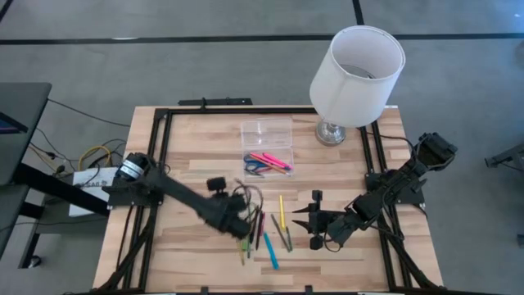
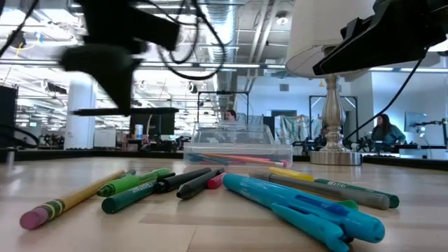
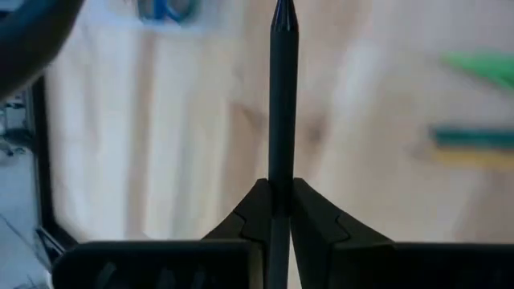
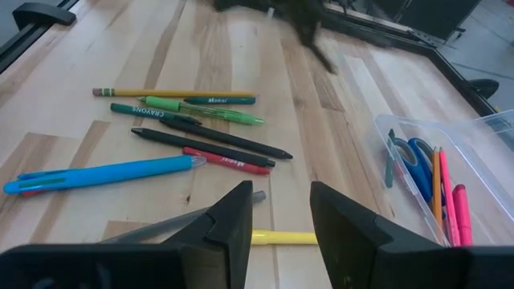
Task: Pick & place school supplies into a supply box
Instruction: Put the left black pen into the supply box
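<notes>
My left gripper (image 1: pixel 244 221) hangs above the pile of school supplies (image 1: pixel 264 233), shut on a thin black pen (image 3: pixel 283 96). It shows as a blur in the low view (image 2: pixel 112 63). The loose pens and pencils (image 4: pixel 193 132) lie flat on the wood: yellow, green, black, red, blue, grey. The clear supply box (image 1: pixel 268 161) stands beyond them, its lid (image 1: pixel 266 133) open on the far side. It holds blue-handled scissors (image 4: pixel 414 160), an orange pencil and pink markers (image 4: pixel 459 205). My right gripper (image 4: pixel 281 201) waits open on the pile's right (image 1: pixel 313 225), above a grey pen (image 4: pixel 185 223). My left gripper pinches the black pen's shaft (image 3: pixel 281 175) between its two fingers. The pen lies across the fingers. A long stretch ending in the tip (image 3: pixel 283 14) sticks out to one side of the fingertips. The pen is lifted clear of the table, held about level.
A lamp with a large white shade (image 1: pixel 358 72) and a silver base (image 1: pixel 332 131) stands at the back right, close to the box. A black frame (image 1: pixel 164 156) runs round the tabletop's sides. Bare wood lies to the left of the pile.
</notes>
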Controlling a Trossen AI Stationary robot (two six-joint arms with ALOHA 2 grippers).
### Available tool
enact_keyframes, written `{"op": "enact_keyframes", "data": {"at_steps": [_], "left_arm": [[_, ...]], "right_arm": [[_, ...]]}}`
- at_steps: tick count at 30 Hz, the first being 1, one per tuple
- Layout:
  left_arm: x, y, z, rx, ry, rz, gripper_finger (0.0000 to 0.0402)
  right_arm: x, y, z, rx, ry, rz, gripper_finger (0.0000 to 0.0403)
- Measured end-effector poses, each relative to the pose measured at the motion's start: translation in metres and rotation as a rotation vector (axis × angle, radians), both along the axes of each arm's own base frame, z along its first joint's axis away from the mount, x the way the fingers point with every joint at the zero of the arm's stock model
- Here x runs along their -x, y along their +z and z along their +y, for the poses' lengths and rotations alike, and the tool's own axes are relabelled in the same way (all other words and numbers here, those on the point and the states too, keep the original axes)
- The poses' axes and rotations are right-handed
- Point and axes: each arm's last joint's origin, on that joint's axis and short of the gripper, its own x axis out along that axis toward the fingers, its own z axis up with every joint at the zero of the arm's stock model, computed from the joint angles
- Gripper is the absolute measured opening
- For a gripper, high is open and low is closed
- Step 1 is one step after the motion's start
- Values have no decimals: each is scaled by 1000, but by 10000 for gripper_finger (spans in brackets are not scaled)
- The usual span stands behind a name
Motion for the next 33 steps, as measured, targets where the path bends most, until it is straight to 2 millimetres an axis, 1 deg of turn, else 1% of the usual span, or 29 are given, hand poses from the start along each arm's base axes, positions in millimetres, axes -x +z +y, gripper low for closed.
{"op": "enact_keyframes", "data": {"at_steps": [4,9,12,15,19,22,24,29,33], "left_arm": [[-21,-1,34,18,-11,-30,17],[-42,0,74,46,-5,-100,17],[-51,6,94,53,8,-139,21],[-62,14,111,53,12,-214,24],[-79,25,133,102,-4,-365,25],[-89,29,147,167,-23,-468,25],[-91,31,154,162,-13,-498,26],[-89,31,167,155,-2,-493,26],[-86,25,174,164,13,-474,26]], "right_arm": [[0,0,0,3,0,4,122],[1,-2,-1,16,0,20,122],[1,-2,-1,18,0,23,122],[1,-2,-1,19,0,23,122],[2,-3,-1,24,0,29,122],[2,-3,-2,29,-1,35,122],[2,-3,-2,30,-1,36,122],[2,-4,-2,33,-1,40,122],[2,-4,-2,29,-4,39,122]]}}
